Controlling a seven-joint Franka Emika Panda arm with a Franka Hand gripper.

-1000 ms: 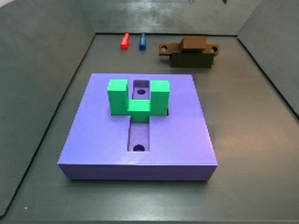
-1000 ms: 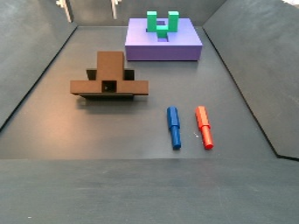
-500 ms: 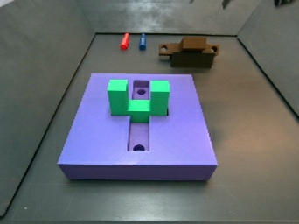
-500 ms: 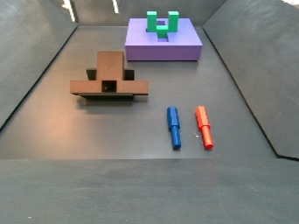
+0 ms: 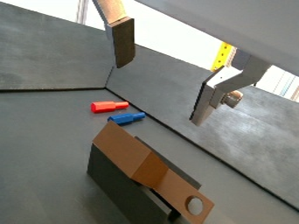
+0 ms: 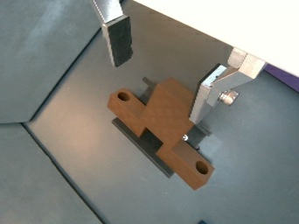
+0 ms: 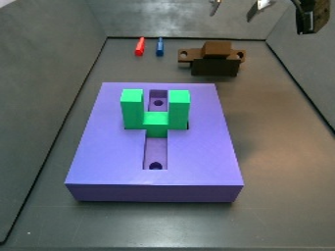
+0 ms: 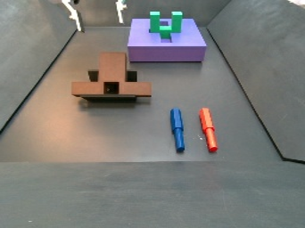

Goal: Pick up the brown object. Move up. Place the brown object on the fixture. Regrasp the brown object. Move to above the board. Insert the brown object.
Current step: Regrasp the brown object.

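Hovering high over the fixture [image 8: 111,98], my end effector [image 6: 163,68] hangs released and empty, its silver fingers [image 6: 117,38] spread wide with nothing between them. Over the last second it has dropped further into both side views, fingertips now showing at the top edge where they barely showed before. The brown object [image 6: 158,117] lies on the fixture, long arm pointing away from the crossbar, which has a round hole in each end, and has not shifted. I read this as the approach to the regrasp: placing looks done, the descent just begun. The purple board [image 7: 197,137] with its green block [image 7: 155,108] waits well apart; red and blue markers [image 8: 191,129] lie near the fixture.
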